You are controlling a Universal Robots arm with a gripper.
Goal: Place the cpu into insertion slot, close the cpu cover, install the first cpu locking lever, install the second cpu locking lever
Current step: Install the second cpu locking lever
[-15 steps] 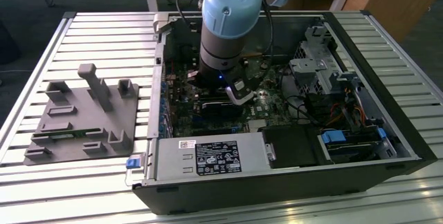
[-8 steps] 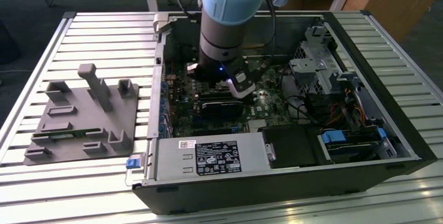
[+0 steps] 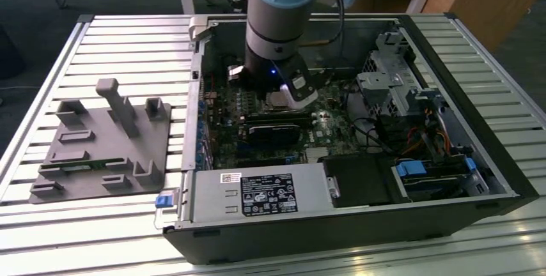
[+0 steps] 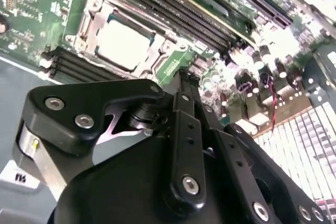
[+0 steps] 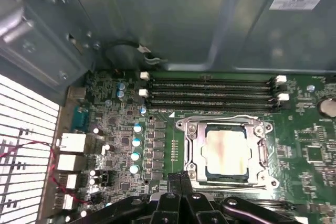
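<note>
My hand (image 5: 180, 178) hangs just above the motherboard (image 5: 121, 140) inside the open computer case (image 3: 477, 161), its two fingers pressed together with nothing between them. In both wrist views the tips sit close beside the socket's edge, not touching it that I can see. The cpu (image 5: 227, 150) already lies flat in the insertion slot (image 5: 195, 169), its pale metal top showing through the window of the cpu cover (image 5: 260, 153), which lies down over it. Thin wire levers (image 5: 231, 118) run along the socket's sides. The memory slots (image 5: 210, 93) lie just beyond the socket. In the exterior view my arm (image 3: 277, 20) reaches down into the case, and a grey fixture (image 3: 107, 142) rests on the slatted tabletop (image 3: 128, 33) at the exterior view's left.
</note>
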